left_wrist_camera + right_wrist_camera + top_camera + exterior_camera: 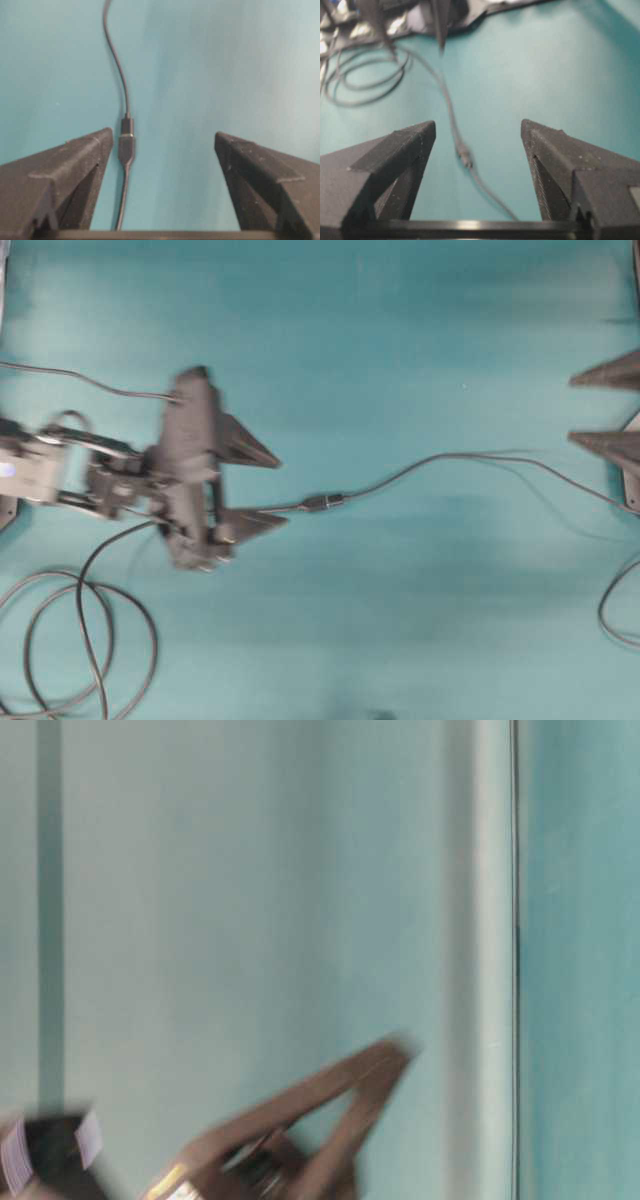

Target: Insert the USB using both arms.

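Observation:
The USB (336, 501) lies on the teal table, its dark plug butted end to end against the blunt socket (314, 505), with only a thin silvery band showing between them. My left gripper (284, 492) is open. Its lower finger (255, 523) is well above the socket's cable, touching nothing that I can make out. In the left wrist view the USB (126, 125) and socket (126, 147) lie just inside the left finger of the open gripper (163, 134). My right gripper (571, 410) stands open at the right edge, far from the joint. Its own view shows the gripper (478, 122) open and the joined connector (464, 154) blurred ahead.
A grey cable (80, 640) lies in loops at the lower left. The thin dark cable (480, 456) runs from the plug to the right edge. Another cable (612, 612) curls at the lower right. The table-level view shows only a blurred gripper finger (340, 1110) before a pale wall.

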